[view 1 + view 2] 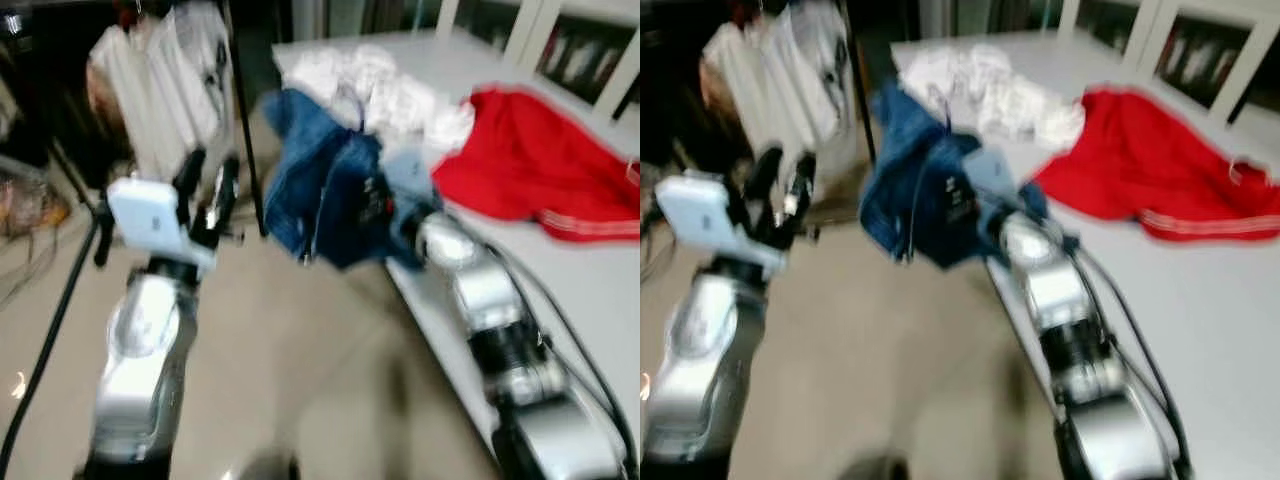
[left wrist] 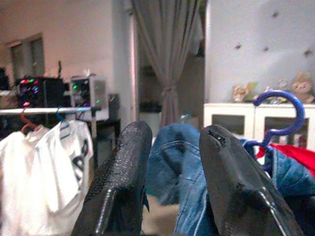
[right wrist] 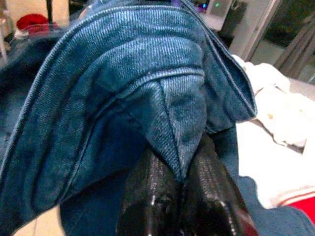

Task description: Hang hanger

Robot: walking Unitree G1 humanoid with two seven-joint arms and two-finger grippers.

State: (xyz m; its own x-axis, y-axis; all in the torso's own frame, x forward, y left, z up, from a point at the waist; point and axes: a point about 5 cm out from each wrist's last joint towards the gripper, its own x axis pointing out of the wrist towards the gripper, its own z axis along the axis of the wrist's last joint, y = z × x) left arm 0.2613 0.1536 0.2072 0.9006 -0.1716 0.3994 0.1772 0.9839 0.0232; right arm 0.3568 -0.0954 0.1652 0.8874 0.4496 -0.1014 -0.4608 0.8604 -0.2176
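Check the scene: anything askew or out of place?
Yes. The denim garment sags in the air beside the table edge, pinched by the right pincer. White clothes and a red garment lie crumpled on the table.

One denim garment [image 1: 325,190], one blue hanger [image 2: 278,115], one red garment [image 1: 535,165], one white clothes heap [image 1: 385,90], two white shirts [image 2: 47,172] on one rail [image 2: 44,110], two end effectors: left end effector [image 1: 208,185], right end effector [image 3: 179,196].

Bare floor [image 1: 300,360] lay open between my two arms. Ahead of my left gripper [image 1: 208,185], white shirts [image 1: 165,85] crowded the rail [image 2: 47,110]. The denim garment [image 1: 325,190] pinched in my right gripper [image 3: 179,184] hung in the air beside the table [image 1: 590,300] edge, blocking that side, with clothes heaped behind.
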